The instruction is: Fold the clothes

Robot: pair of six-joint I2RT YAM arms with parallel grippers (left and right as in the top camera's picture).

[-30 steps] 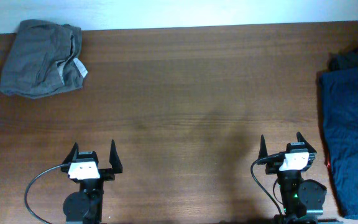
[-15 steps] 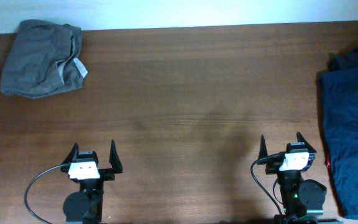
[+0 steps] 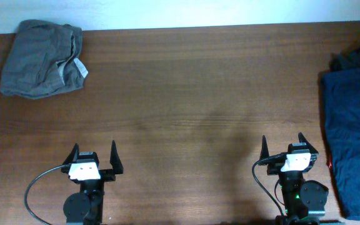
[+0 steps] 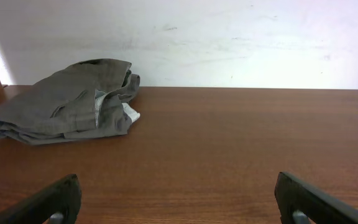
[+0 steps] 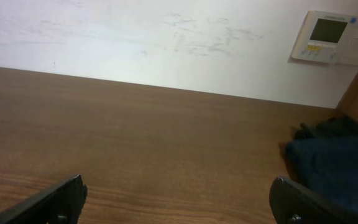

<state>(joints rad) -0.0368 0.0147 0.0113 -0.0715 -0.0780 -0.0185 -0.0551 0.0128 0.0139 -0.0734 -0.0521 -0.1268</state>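
1. Locate the clothes: navy garment point(image 3: 352, 144) along the right edge of the table point(image 3: 192, 94), running past the frame; black garment point(image 3: 355, 59) bunched at the far right corner, touching the navy one; grey garment point(image 3: 41, 57) heaped at the far left corner.
2. Record left gripper point(image 3: 94, 150) and right gripper point(image 3: 282, 140) as spread wide and holding nothing, parked at the near edge, the right one close beside the navy garment.
3. Treat all garments as light, limp and wrinkled (no stiffness to push against). Expect the fabric to sag, drag and bunch on the wood rather than slide as one piece.
4. Take hold at a hem or corner, pinching as few layers as possible. For the navy garment, judge the left hem, nearest the right gripper, as the likeliest grasp site. Use two separated grasp points to keep the cloth taut.
5. Consult the overhead view for the full layout and the gaps between grippers and garments. Note a thin red sliver point(image 3: 329, 165) at the navy garment's left hem (too small to identify).
6. Consult the left wrist view for the grey garment's height, folds and pale label point(image 4: 129, 113), which the overhead view flattens.
7. Consult the right wrist view for the navy and black pair, low at the right, plus a wall panel point(image 5: 325, 36) absent from the other views. Do not expect the grey garment there.
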